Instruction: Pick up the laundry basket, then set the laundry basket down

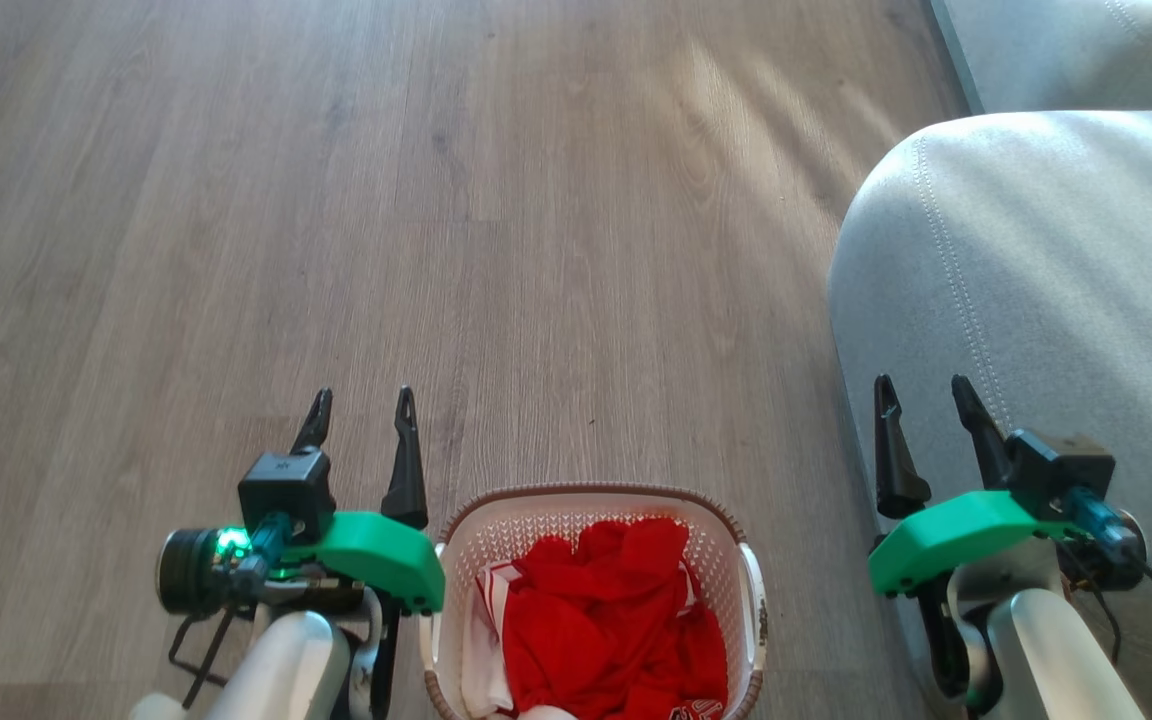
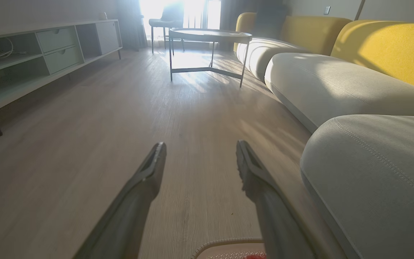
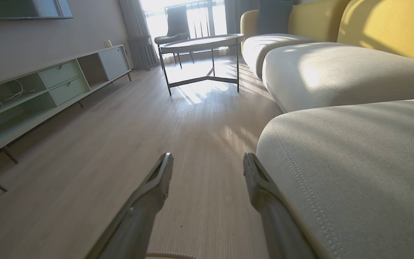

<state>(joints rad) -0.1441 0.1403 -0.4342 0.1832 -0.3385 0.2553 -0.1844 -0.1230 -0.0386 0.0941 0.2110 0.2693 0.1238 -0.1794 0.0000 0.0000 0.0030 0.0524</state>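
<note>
— Two grippers: how do they stand?

— Both are parted and hold nothing. In the head view the left gripper (image 1: 362, 395) sits at the lower left, its dark fingers pointing up the picture over the wooden floor (image 1: 436, 250). The right gripper (image 1: 921, 382) sits at the lower right, its fingers lying across the edge of the grey sofa (image 1: 1036, 280). I cannot tell whether they touch the cushion.

— Where is the laundry basket?

— Between the arms, at the bottom middle of the head view. The laundry basket (image 1: 586, 492) is cut off by the lower edge, with red-and-white clothes (image 1: 616, 610) heaped inside. Its left side is just beside the left arm's green housing, and its right side is well apart from the right arm.

— Do the wrist cameras agree?

— Yes. In the left wrist view the left gripper (image 2: 201, 144) is spread wide over bare boards, and the laundry basket (image 2: 225, 241) shows its brown rim low between the fingers. In the right wrist view the right gripper (image 3: 207, 155) gapes just as wide, with a sliver of rim (image 3: 171, 254) at the bottom edge and the sofa (image 3: 354, 162) close on its right.

— What is further off?

— A round coffee table (image 3: 203, 41) in sunlight, a chair (image 3: 173, 25) behind it, and a low cabinet (image 3: 49, 86) along the left wall.
</note>
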